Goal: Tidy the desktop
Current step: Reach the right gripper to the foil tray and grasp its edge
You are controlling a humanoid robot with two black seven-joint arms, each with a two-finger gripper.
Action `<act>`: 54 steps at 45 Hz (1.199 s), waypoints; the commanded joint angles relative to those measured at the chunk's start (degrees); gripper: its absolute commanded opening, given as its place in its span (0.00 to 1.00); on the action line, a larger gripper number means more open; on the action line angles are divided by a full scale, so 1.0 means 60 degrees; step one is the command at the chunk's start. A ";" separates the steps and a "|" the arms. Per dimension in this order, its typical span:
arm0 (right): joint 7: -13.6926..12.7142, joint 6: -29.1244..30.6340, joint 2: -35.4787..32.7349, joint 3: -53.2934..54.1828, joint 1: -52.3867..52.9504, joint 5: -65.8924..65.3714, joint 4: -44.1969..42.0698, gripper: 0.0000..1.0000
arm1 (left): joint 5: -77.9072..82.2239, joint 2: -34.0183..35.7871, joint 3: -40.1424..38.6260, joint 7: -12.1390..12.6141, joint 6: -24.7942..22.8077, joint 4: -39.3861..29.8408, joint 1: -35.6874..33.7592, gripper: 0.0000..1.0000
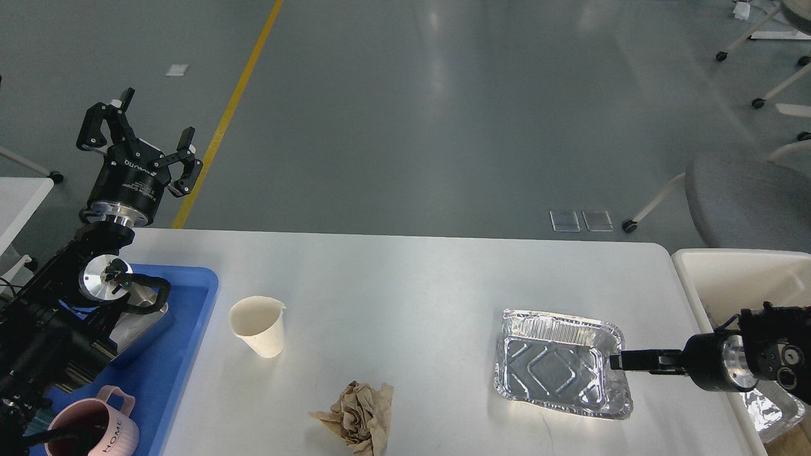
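The white desktop (pixel 405 278) holds a paper cup (pixel 256 326) left of centre, a crumpled brown paper ball (pixel 358 418) at the front and an empty foil tray (pixel 561 364) at the right. My left gripper (pixel 152 126) is open and empty, raised above the desktop's far left corner. My right gripper (pixel 618 361) comes in low from the right and its tip is at the foil tray's right rim. It is seen edge-on as a thin dark bar, so its fingers cannot be told apart.
A blue tray (pixel 184 354) at the left holds a metal container (pixel 142 323) and a pink mug (pixel 95 430). A cream bin (pixel 728 272) at the right holds another foil tray (pixel 770 405). A grey chair (pixel 747 196) stands behind it.
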 commanded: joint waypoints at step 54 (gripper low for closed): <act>-0.0066 0.0123 0.2023 0.0019 0.0164 -0.0376 -0.2222 0.00 | -0.0001 0.0031 0.0000 0.0001 0.0000 -0.0001 0.0118 0.97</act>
